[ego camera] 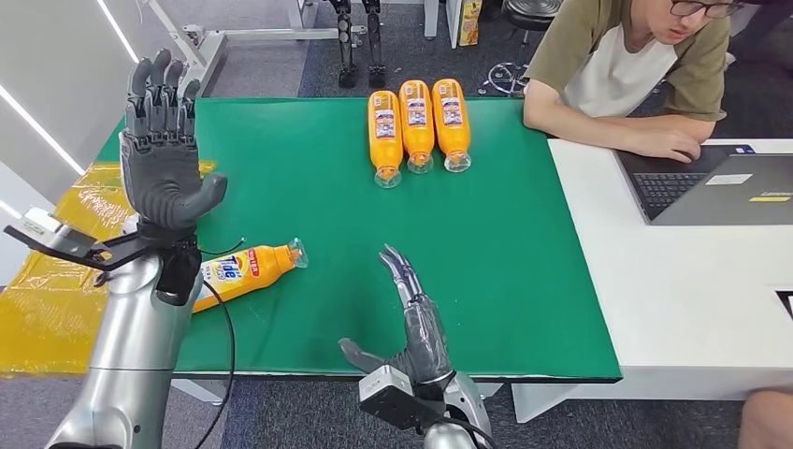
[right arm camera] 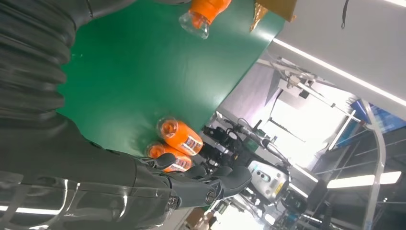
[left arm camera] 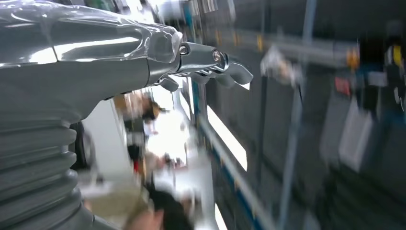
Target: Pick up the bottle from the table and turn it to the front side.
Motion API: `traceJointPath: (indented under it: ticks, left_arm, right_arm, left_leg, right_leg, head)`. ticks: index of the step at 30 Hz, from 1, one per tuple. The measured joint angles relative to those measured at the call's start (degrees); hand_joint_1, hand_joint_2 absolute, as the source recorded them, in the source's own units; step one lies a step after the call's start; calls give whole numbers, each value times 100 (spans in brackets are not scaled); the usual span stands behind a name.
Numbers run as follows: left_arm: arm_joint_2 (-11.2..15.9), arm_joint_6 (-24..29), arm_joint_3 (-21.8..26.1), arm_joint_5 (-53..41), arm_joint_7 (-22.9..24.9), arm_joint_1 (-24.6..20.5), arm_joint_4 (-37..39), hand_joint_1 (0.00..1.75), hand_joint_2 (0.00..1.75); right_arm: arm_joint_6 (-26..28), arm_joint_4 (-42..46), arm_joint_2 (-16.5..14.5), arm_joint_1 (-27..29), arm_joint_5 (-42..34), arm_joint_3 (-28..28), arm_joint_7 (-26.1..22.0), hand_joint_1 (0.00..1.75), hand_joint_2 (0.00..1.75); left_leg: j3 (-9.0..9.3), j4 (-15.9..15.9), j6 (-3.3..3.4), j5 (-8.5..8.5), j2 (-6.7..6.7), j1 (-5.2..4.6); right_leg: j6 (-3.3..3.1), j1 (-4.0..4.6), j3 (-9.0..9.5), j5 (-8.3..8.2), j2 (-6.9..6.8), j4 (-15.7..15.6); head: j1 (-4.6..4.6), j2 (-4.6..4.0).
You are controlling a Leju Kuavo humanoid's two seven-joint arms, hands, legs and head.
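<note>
Head view: bottle (ego camera: 245,272) lies on its side on the green table (ego camera: 524,281), near the front left part, cap toward the table's middle, with its printed brand label facing up. Whether that label counts as the front side cannot be settled from this view; the scene fits both a bottle awaiting pickup and one set down again after turning. Left hand (ego camera: 164,154) is raised above the table's left edge, palm forward, fingers straight and apart, holding nothing. Right hand (ego camera: 411,313) hovers high over the front edge of the table, fingers extended toward the far side, released, well apart from the bottle. Three more orange bottles (ego camera: 417,123) lie side by side at the far edge, caps toward the robot. A person (ego camera: 636,70) sits at the adjoining white table (ego camera: 683,281), working at a laptop (ego camera: 720,187).

Left wrist view: picture is blurred; left hand (left arm camera: 210,67) shows fingers stretched out with nothing between them.

Right wrist view: right hand (right arm camera: 201,184) is extended and empty above the green surface; the bottle's cap end (right arm camera: 203,14) shows at one edge.

Procedure note, should a grasp be called for: take the body across its middle, clear of the cable (ego camera: 223,318) lying beside it, and keep the label visible while rotating.
</note>
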State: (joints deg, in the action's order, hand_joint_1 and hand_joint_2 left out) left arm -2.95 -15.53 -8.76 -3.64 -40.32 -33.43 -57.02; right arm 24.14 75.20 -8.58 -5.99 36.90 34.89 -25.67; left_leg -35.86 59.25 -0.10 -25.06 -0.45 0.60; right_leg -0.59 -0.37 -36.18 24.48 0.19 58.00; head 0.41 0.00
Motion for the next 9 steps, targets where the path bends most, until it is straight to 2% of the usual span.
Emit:
traceJointPath:
  ticks: [2, 4, 7, 9]
  left_arm:
    - [-333, 786, -1, -74, 1, 140, -29, 0, 175]
    - [-681, 1321, -30, -2, 2, 411, -128, 0, 175]
    - [-1113, 1784, -114, 176, 2, 944, -451, 0, 175]
    - [-1272, 1988, -133, 214, 2, 1213, -644, 0, 175]
  right_arm:
    - [44, 121, -8, 47, 37, -54, 33, 0, 175]
    - [130, 225, -15, 87, 14, -105, 10, 0, 175]
    - [321, 360, -25, 133, -10, -173, -84, 0, 175]
    - [433, 429, -30, 156, -14, -207, -132, 0, 175]
  left_leg:
    - [0, 0, 3, -3, 3, -2]
    - [1, 0, 5, -5, 9, -2]
    - [1, 1, 10, -12, 14, -3]
    - [1, 1, 14, -17, 18, -3]
  right_leg:
    - [1, -1, 1, 0, 2, -2]
    - [1, -1, 1, -1, 8, -4]
    - [3, -2, 0, 1, 13, -5]
    - [5, -2, -1, 3, 16, -6]
  head:
    - [-1, 0]
    - [1, 0]
    - [1, 0]
    - [1, 0]
